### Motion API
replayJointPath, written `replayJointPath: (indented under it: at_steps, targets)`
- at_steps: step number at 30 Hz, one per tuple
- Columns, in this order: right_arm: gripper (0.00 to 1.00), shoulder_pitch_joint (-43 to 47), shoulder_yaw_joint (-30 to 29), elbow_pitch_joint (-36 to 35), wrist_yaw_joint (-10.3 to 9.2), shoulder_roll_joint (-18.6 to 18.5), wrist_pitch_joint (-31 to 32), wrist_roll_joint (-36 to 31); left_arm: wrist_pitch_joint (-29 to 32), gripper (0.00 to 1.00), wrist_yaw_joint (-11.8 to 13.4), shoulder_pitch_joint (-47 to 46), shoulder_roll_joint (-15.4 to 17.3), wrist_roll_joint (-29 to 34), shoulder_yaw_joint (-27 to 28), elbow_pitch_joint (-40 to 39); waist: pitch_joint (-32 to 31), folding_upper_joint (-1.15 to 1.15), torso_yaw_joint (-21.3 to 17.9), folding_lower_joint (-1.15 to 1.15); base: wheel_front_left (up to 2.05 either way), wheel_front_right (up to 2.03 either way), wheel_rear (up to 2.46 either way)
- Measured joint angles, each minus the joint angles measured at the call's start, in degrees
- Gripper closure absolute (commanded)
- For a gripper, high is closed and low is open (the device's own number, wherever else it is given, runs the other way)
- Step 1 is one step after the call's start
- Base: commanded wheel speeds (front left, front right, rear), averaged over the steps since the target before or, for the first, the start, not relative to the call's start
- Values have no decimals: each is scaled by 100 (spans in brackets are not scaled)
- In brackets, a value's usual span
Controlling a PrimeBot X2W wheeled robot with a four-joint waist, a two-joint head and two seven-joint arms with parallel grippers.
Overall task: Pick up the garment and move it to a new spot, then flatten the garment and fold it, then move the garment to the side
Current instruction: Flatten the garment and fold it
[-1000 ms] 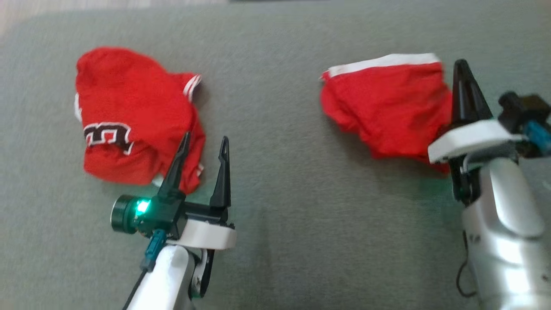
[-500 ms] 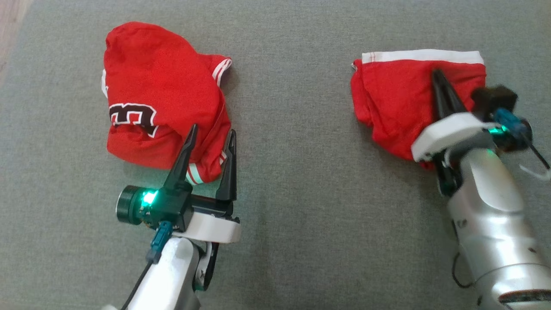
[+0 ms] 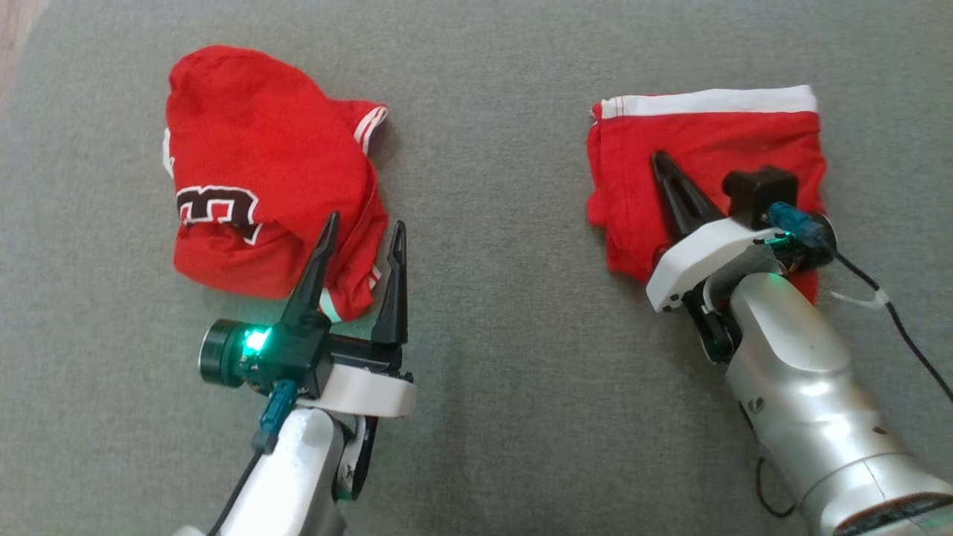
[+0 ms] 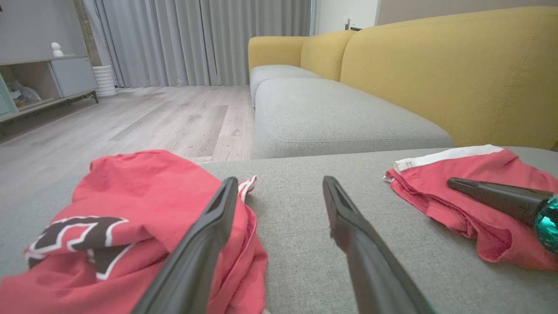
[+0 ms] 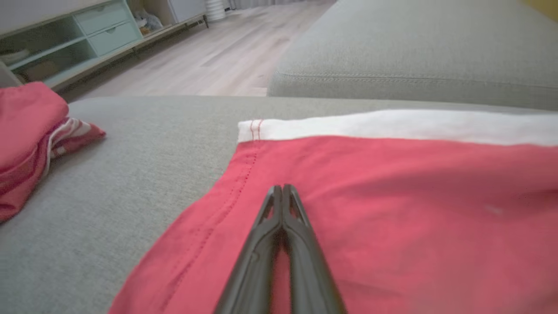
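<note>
One red garment, a crumpled jersey [image 3: 253, 156] with a black number, lies at the left of the grey cushion. My left gripper [image 3: 365, 221] stands open at its lower right edge, one finger over the cloth and the other over bare cushion, nothing between them. The jersey [image 4: 144, 187] sits left of the open left gripper [image 4: 280, 179] in the left wrist view. A second red garment, folded shorts [image 3: 715, 141] with a white band, lies at the right. My right gripper [image 3: 658, 158] is shut, its fingers lying over the shorts [image 5: 392, 183], tips [image 5: 283, 188] pressed together.
The grey cushion [image 3: 491, 298] stretches between the two garments. Behind it are another grey seat [image 4: 331, 117] and a yellow sofa back [image 4: 457, 74]. Wood floor [image 4: 144, 117] and a low cabinet [image 5: 65, 48] lie beyond the cushion's edge. A black cable [image 3: 893, 313] trails from my right wrist.
The head camera has shifted. My right gripper has moved from the shorts' right edge leftward across them, staying shut. My left gripper has held open by the jersey.
</note>
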Motion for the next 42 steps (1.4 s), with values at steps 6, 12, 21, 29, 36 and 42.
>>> replayJointPath:
  at_steps: [6, 12, 21, 29, 36, 42]
  targets:
    - [100, 338, -699, -993, 0, 10, 16, 30, 1, 0, 47, 47, -2, 0, 146, 5, -262, 0, -165, 0, 0, 0, 0]
    - [100, 1361, -1502, -2308, 0, 12, 16, -290, 0, 0, 49, 300, -3, -11, 319, -21, -632, 0, -389, -1, 0, 0, 0]
    - [0, 2906, -1794, -3751, 0, 74, 16, -476, 0, 0, 49, 758, -1, -25, 428, -2, -1148, 0, -708, -1, 0, 0, 0]
    - [0, 3686, -1862, -3925, 0, 103, 16, -522, 1, 0, 52, 1199, 0, -25, 508, 133, -1445, 0, -823, -1, 0, 0, 0]
    - [0, 3684, -1864, -3952, 0, 107, 16, -487, 0, 0, 47, 1209, 1, -25, 531, 162, -1492, 0, -796, -1, 0, 0, 0]
    - [0, 3573, -1962, -3676, 0, 121, 18, -369, 1, 0, 45, 1188, 1, -1, 525, 113, -1326, 0, -733, 0, 0, 0, 0]
